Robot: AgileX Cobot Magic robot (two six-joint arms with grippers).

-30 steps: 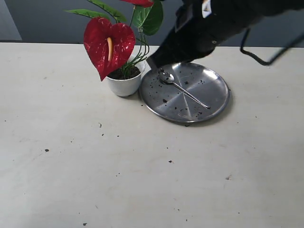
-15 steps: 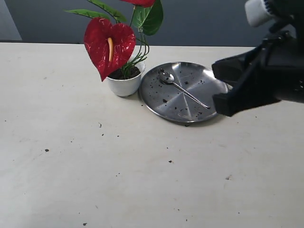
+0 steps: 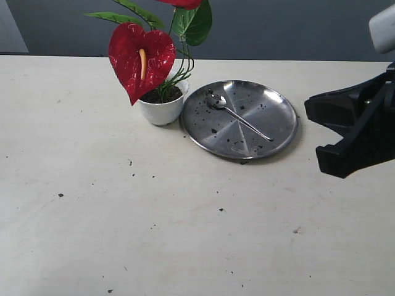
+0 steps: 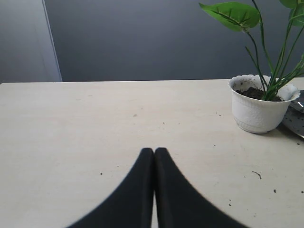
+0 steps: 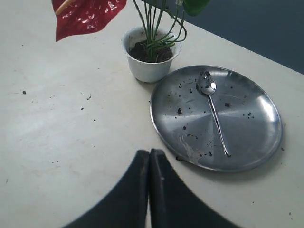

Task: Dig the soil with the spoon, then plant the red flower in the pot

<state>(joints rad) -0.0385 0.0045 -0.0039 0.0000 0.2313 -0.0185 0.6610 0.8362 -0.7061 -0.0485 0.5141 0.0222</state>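
Starting at the right gripper (image 5: 149, 154): pinched fully together, nothing between the black fingers, poised over the pale counter (image 5: 57, 142) near the steel plate (image 5: 251, 123). Same story at the left gripper (image 4: 154, 151): clamped tight, empty, pointed across bare counter, with the pot (image 4: 256, 114) off to one side and well apart.

Out to the steel plate now: round, shiny, shallow, creased in faint radial lines, peppered with dark crumbs. Lying inside it, the spoon (image 5: 217, 118), slim and silver, oval bowl toward the pot, handle running out across the middle.

Just beside the plate's rim, perhaps touching, the pot: small, white, scalloped edge, smudged with dirt. Packed into it, the soil (image 5: 142, 51), dark and crumbly, up near the brim. Rising out of that soil, the red flower (image 3: 141, 58): thin green stems bunched at the base, a glossy heart-shaped bloom with an orange spike drooping over the pot's front, broad green leaves above.

Scattered over the matte cream counter, loose specks of dirt. Behind it all, a plain dark grey-blue wall (image 3: 296, 31).
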